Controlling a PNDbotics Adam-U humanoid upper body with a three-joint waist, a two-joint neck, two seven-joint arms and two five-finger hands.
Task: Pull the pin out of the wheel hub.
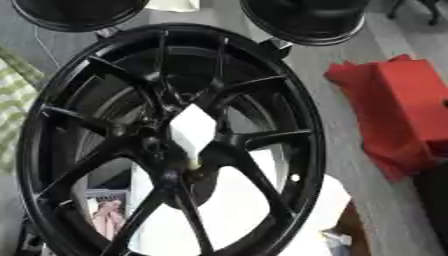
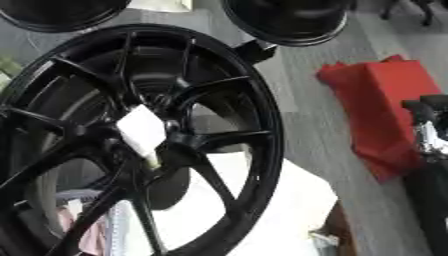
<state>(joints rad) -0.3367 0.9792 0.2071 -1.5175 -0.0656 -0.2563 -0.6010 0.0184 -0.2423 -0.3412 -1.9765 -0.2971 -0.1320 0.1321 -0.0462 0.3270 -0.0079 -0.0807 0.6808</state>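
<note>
Glossy black metal wheel (image 1: 171, 142); matt white paper-like tag (image 1: 192, 129); red cloth (image 1: 395, 107)

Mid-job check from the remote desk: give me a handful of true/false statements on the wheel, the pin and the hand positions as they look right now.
1. The pale pin with a white tag sits at the hub of the black spoked alloy wheel. True.
2. A robot hand is curled round the pin. False: no hand touches it; only the right hand shows, at the right edge of the right eye view, apart from the wheel.
3. A red cloth lies to the right of the wheel. True.
4. The left hand rests on the wheel's rim. False: the left hand shows in neither view.
5. The pin is already out of the hub. False: its lower end still meets the hub.
</note>
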